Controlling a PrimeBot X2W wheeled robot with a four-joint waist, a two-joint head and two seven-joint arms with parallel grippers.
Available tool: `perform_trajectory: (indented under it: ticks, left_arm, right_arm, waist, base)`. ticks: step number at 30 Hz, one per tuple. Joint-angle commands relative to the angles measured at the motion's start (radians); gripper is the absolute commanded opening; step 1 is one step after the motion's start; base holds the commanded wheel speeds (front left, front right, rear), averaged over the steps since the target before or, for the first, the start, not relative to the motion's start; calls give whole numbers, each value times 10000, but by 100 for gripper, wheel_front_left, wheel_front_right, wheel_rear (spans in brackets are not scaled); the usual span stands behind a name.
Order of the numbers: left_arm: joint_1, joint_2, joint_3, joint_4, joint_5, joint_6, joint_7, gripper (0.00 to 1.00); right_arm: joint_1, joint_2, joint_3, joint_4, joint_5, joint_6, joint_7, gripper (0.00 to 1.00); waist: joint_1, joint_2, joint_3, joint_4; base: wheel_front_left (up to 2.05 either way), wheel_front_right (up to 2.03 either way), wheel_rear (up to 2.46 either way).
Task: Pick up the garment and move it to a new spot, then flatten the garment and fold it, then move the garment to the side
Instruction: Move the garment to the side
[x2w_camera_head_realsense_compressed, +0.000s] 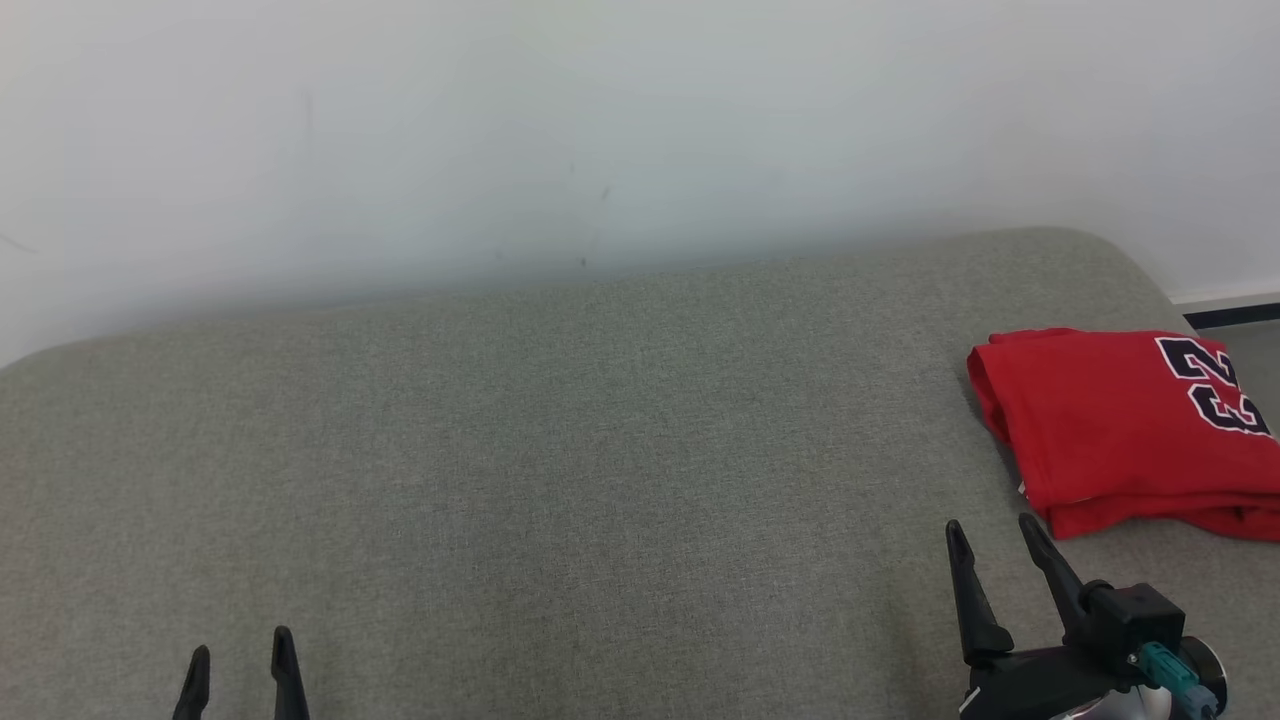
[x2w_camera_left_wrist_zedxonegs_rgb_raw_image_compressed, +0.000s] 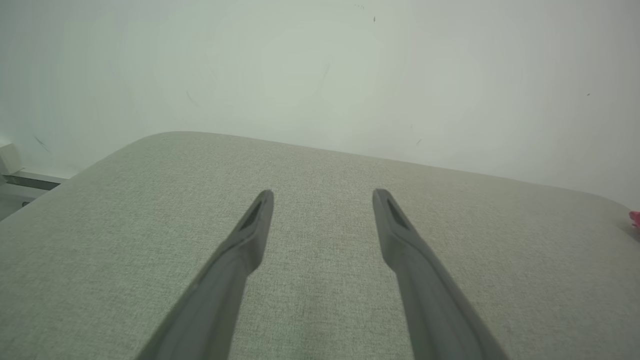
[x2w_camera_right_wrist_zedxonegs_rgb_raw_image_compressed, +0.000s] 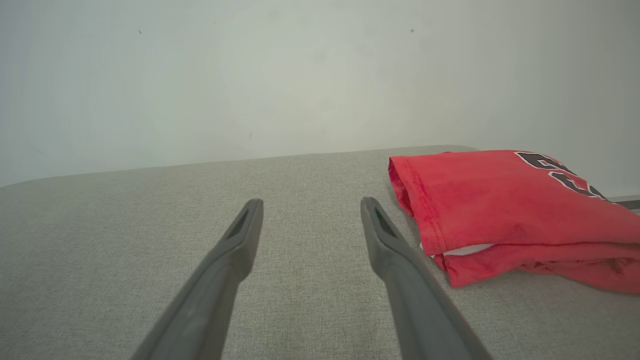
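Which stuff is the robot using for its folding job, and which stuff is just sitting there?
For the job: red garment, folded, on the right; right tool, open, near it, not touching; left tool, open.
Just there: grey padded surface; white wall.

Soft matt red cloth garment (x2w_camera_head_realsense_compressed: 1110, 430) on coarse-woven grey fabric couch (x2w_camera_head_realsense_compressed: 560, 470).

A plain pale wall (x2w_camera_head_realsense_compressed: 600, 120), faintly scuffed, spans the head view from 10 to 2 o'clock. Below it spreads a grey-green woven upholstered surface (x2w_camera_head_realsense_compressed: 560, 450) with rounded far corners. A dark skirting strip (x2w_camera_head_realsense_compressed: 1232, 316) sits at 3 o'clock. The light is soft and even.
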Motion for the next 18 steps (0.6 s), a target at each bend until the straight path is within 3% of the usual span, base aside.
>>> perform_trajectory:
  ticks: [1,18]
  left_arm:
    - [17,-16,-4,-9,-17,32,-27,100]
    - [72,-16,-40,-102,78,190,-27,100]
  right_arm:
    - [-47,-39,4,14,-53,-27,-54,100]
    - [-137,18,170,137,93,-28,-90,100]
  waist:
    - [-1,0,3,1]
    - [-1,0,57,-74]
  base:
    - [0,0,0]
    - [0,0,0]
